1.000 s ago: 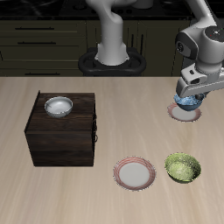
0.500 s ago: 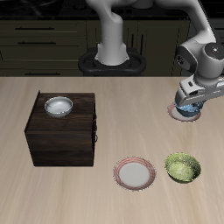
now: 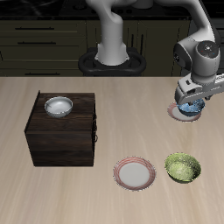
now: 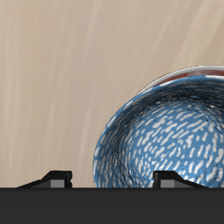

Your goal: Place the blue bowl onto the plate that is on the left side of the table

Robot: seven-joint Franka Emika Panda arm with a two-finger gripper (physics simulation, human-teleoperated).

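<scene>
- The gripper hung right over the blue bowl, its two fingertips showing close at the bowl's rim in the wrist view; whether they pinched that rim or stood clear of it could not be told, since the fingers were cut off by the gripper's own body.
- The blue bowl sat directly beneath the hand, its mottled inside facing up, and it rested over the plate, whose pink-red rim peeped out just beyond the bowl's edge.
- By my judgement the placing was all but done: the bowl looked down on the plate, so the move ahead turned on the bowl lying straight below the hand, and called only for letting go, if held, and a straight lift.
- The bowl being round, it had no long axis to mind.
- Much of the plate was hidden under the bowl and the gripper, so whether the bowl sat centred could not be made out.
- Farther from the hand, toward the table's front edge, lay the green mottled bowl and beside it the larger pink-rimmed plate.
- Farthest off stood the dark wooden cabinet with the white-grey bowl on top.
</scene>
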